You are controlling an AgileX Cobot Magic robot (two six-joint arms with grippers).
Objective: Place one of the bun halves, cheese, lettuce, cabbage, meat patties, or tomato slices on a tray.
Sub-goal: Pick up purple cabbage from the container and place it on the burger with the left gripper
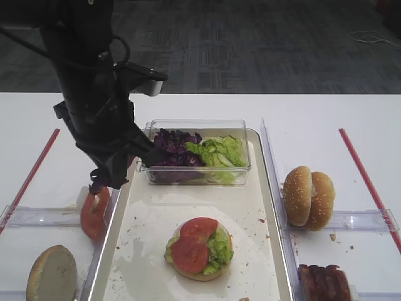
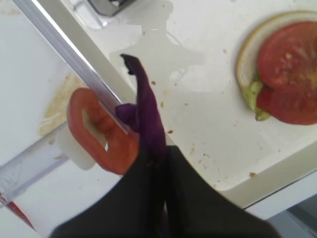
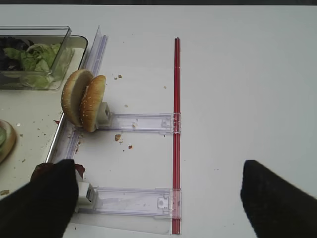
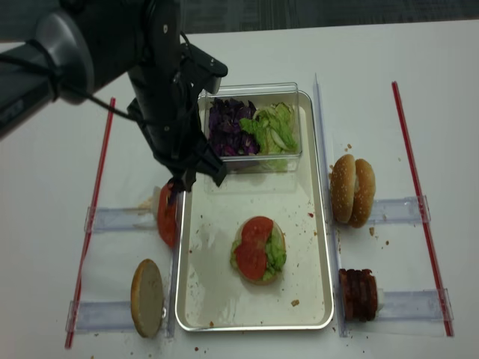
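My left gripper (image 2: 161, 153) is shut on a thin purple cabbage strip (image 2: 144, 109), which hangs over the left rim of the tray (image 2: 208, 114). From above, the gripper (image 1: 101, 180) sits at the tray's (image 1: 144, 232) left edge, just above the tomato slices (image 1: 94, 213) on their holder. On the tray lies a bun half (image 1: 197, 271) topped with lettuce (image 1: 220, 246) and tomato. My right gripper (image 3: 161, 198) stands open, held back from the meat patties (image 3: 42, 171). No cheese is in view.
A clear box (image 1: 197, 150) of purple cabbage and lettuce stands at the tray's far end. Two bun halves (image 1: 308, 197) stand on edge to the right of the tray, one bun half (image 1: 51, 274) at the front left. Red strips (image 1: 366, 182) mark both sides.
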